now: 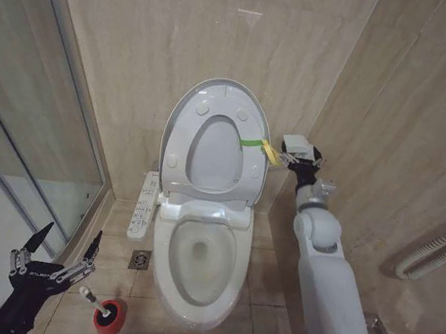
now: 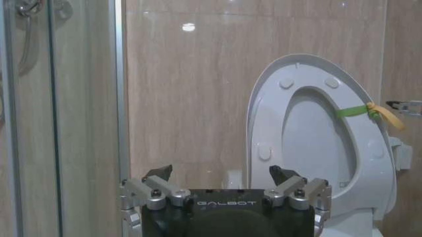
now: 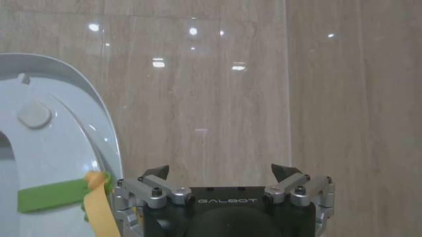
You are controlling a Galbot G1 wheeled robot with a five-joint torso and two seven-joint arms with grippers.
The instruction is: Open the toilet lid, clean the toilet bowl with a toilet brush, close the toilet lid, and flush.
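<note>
Big shiny white plastic toilet lid (image 1: 215, 136) up, leaning back on the tan tile wall (image 1: 144, 25), with the white ring seat up against it. Small round bumps on its underside. Green and yellow strap (image 1: 261, 146) tied on the side nearer the right arm. White oval toilet bowl (image 1: 201, 258) open below it, standing on the tan tile floor (image 1: 267, 312). Narrow white button panel (image 1: 143, 203) along the bowl's side nearer the shower. Thin white toilet brush (image 1: 92, 299) standing tilted in a small red cup (image 1: 109, 317) on the floor, between the bowl and the glass shower wall (image 1: 33, 127). Black left end effector (image 1: 56, 260) low, just beside the brush's knob end, fingers spread wide, nothing held; same wide gap in its wrist view (image 2: 221, 177), facing the raised lid (image 2: 316, 143). Right end effector (image 1: 298, 155) up high at the end of the long white arm, just beside the strap's yellow end. Fingers spread wide in the right wrist view (image 3: 221, 174), nothing between them, strap (image 3: 72, 192) hanging close by on the lid's edge (image 3: 79, 143).
</note>
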